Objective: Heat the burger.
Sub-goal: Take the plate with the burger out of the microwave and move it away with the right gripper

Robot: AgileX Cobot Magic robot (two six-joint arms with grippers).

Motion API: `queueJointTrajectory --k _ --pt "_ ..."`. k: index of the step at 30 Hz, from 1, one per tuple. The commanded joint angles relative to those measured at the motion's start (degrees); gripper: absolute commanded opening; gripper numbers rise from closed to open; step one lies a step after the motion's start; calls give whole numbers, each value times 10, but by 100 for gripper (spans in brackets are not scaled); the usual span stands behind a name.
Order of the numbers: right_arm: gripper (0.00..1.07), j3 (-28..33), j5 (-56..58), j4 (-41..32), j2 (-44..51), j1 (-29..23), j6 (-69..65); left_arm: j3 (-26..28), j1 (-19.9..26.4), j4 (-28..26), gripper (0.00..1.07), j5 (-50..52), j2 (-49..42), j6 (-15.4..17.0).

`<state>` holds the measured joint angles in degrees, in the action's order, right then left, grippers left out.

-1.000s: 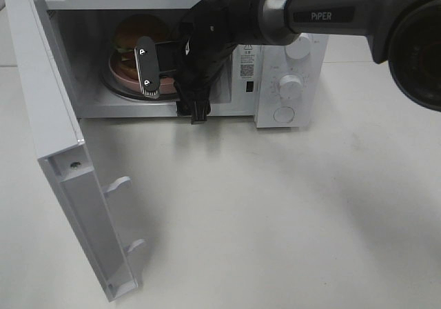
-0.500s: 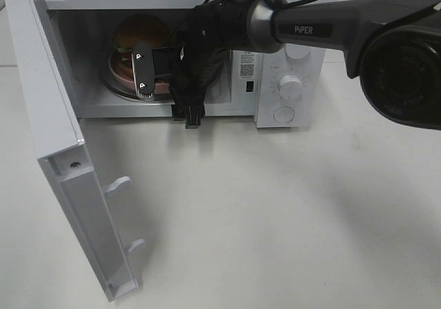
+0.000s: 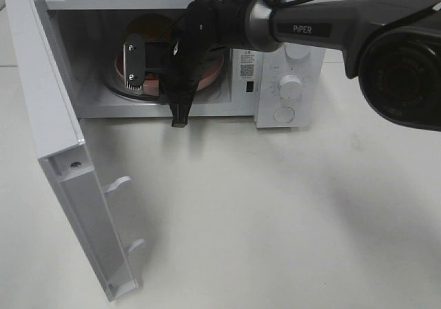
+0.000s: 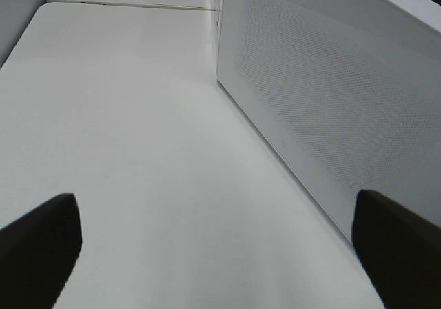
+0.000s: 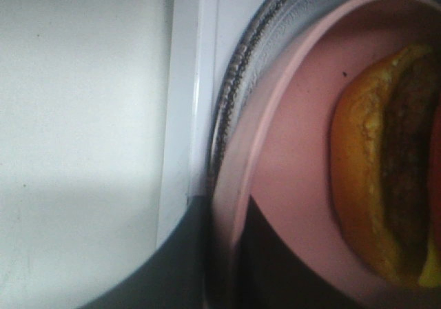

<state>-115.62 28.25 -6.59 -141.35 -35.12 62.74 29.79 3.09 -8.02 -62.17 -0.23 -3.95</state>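
The burger point(image 3: 146, 27) sits on a pink plate point(image 5: 289, 164) inside the open microwave point(image 3: 275, 19) on the tabletop point(image 3: 275, 212). The right pincer point(image 5: 224, 254) is closed on the plate's rim. The left pincer point(image 4: 213, 254) stands wide apart, empty, beside the microwave door point(image 4: 324, 116).

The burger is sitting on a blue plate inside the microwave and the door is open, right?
Not quite: the plate is pink, not blue. The right wrist view shows its pink rim and floor with the burger on it. The rest holds: it sits inside the microwave, whose door is open.
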Motion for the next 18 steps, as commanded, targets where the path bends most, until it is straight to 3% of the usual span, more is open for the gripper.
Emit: queueJointTrajectory --k 1,13,18 --pt "0 0 17 -24 -1 2 19 -1 1 -3 100 6 -10 2" --pt "0 1 85 -30 18 0 88 -1 1 -3 100 6 -10 2" --pt "0 35 70 -28 51 -5 123 -1 1 -3 100 6 -10 2"
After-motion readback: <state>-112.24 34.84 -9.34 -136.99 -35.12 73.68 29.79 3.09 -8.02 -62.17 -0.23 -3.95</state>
